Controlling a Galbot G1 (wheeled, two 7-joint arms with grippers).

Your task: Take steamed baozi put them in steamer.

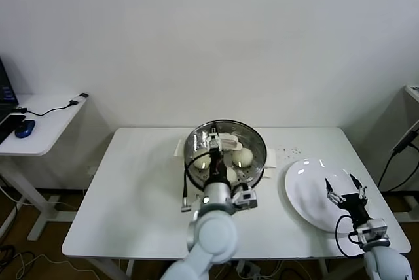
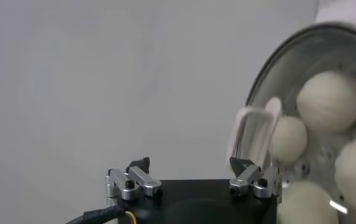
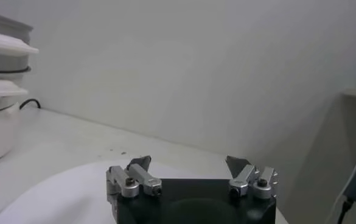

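ok, left gripper (image 1: 215, 141) over steamer (image 1: 252, 137) at table (image 1: 131, 182) center, fingers spread, empty. baozi (image 2: 328, 100) inside, count unclear, arm blocks some. right gripper (image 1: 345, 186) spread over white plate (image 1: 304, 188), holding nothing.

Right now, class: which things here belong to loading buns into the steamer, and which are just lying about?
Job: steamed baozi, steamer, left gripper open over the steamer, right gripper open above the plate.
Lying about: white plate, blue mouse, side desk.
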